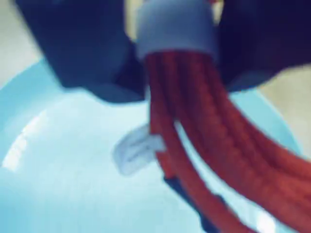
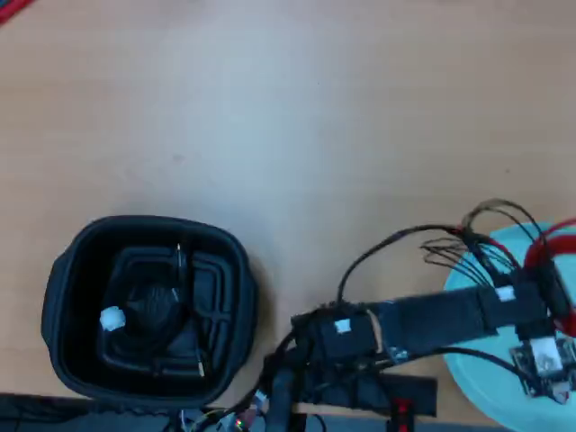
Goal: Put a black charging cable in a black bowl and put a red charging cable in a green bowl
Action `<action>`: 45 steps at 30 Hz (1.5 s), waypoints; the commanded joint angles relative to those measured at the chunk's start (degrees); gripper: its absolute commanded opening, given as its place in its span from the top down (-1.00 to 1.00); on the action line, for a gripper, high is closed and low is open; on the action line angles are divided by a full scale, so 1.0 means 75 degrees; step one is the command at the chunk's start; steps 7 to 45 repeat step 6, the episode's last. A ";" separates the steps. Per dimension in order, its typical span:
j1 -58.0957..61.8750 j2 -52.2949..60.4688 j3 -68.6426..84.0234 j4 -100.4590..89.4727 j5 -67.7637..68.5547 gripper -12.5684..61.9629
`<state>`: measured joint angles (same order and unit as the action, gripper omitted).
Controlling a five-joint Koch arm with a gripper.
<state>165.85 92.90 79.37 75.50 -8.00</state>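
In the wrist view my gripper [image 1: 177, 58] is shut on the red charging cable [image 1: 214, 131], its dark jaws pressing either side of the bundle just under the white tie [image 1: 175, 24]. The red strands hang down over the green bowl [image 1: 58, 170], with a dark plug [image 1: 194, 201] at the lower end. From overhead, the gripper [image 2: 558, 288] is over the green bowl [image 2: 486, 389] at the right edge, and the red charging cable [image 2: 551, 245] shows beside it. The black charging cable [image 2: 157, 306] with its white tie [image 2: 112, 317] lies inside the black bowl [image 2: 63, 270] at lower left.
My arm and its base [image 2: 360, 342] run along the bottom edge of the overhead view, with thin black wires [image 2: 405, 238] looping above them. A white tag [image 1: 136, 153] shows next to the red strands. Bare wooden table [image 2: 288, 108] fills the upper half.
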 commanded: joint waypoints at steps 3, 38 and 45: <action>0.0504 0.0070 -0.0035 -0.0773 -0.0117 0.80; 0.0492 0.0070 0.0035 -0.0785 -0.0117 0.80; 0.0492 0.0070 0.0035 -0.0785 -0.0117 0.80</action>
